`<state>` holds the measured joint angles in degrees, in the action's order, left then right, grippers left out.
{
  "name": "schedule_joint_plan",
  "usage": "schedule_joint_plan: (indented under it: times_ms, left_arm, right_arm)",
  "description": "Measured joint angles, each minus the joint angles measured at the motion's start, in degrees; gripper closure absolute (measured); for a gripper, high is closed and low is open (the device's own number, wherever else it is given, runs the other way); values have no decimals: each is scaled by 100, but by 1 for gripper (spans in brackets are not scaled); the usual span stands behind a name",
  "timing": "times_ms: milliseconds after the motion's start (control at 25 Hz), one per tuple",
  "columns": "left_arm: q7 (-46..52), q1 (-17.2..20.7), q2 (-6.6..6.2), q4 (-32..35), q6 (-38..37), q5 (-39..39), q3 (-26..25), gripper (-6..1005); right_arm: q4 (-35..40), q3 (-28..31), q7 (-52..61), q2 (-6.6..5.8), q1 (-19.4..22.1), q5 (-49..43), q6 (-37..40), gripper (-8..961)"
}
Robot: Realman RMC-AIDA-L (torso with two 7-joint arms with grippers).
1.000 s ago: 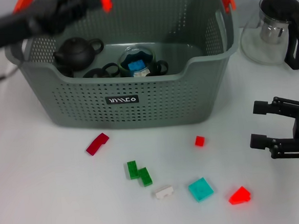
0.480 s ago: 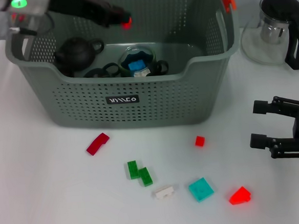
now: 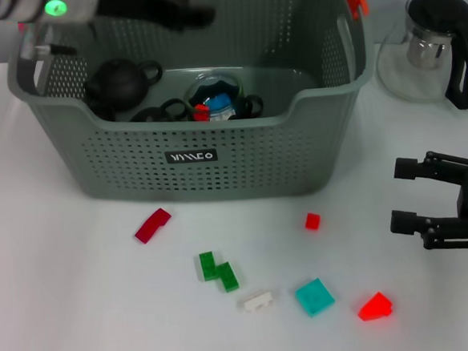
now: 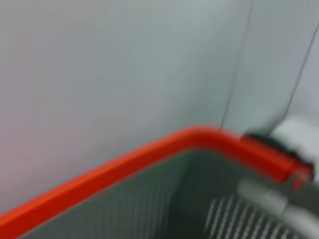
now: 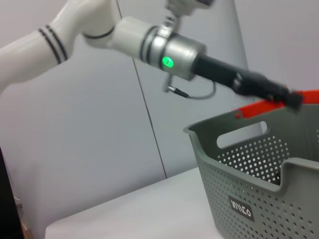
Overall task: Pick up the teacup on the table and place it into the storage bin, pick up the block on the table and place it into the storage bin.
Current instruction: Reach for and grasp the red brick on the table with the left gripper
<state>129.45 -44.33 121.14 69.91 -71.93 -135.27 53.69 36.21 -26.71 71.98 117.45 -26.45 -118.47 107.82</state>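
The grey storage bin (image 3: pixel 218 184) stands at the back of the table, and its orange rim (image 4: pixel 124 169) fills the left wrist view. My left gripper (image 3: pixel 193 18) hovers open over the bin's back left part, also seen in the right wrist view (image 5: pixel 288 95). Below it a small red block (image 3: pixel 201 112) lies inside the bin in a glass cup (image 3: pixel 216 90) holding a blue block. Dark teacups (image 3: pixel 153 113) and a black teapot (image 3: pixel 119 81) sit in the bin too. My right gripper (image 3: pixel 408 194) rests open and empty at the table's right.
Loose blocks lie in front of the bin: a red curved one (image 3: pixel 152 225), a green one (image 3: pixel 217 271), a white one (image 3: pixel 257 301), a teal one (image 3: pixel 315 296), a red wedge (image 3: pixel 375 305) and a small red cube (image 3: pixel 312 221). A glass teapot (image 3: pixel 430 45) stands at the back right.
The small red block has left my left gripper's tip and dropped into the glass cup in the bin. The left arm moved down and sideways. The right arm has not moved.
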Motion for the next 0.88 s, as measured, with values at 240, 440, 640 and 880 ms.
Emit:
schedule_joint_plan:
  times_ms: [240,440,640,880]
  left_arm:
    - [-1453,1290,29,-109,-1015,3543,-1211,538]
    - [-3061,1633,-180,-1895,-2858,5010,-2648,329]
    - [-4893,2077,-144,-2446,-3458,3643,-2962,178]
    - [-5868,2476,49,-2364,-3444,2180,-2815,175]
  right_arm:
    - [0,102,-6,6,20,-1,30,38]
    - [0,143,-1,6,13,-1,32,39]
    - [4,147,5,12,-6,-1,28,39]
    - [10,150,51,0,-10,-1,37,39]
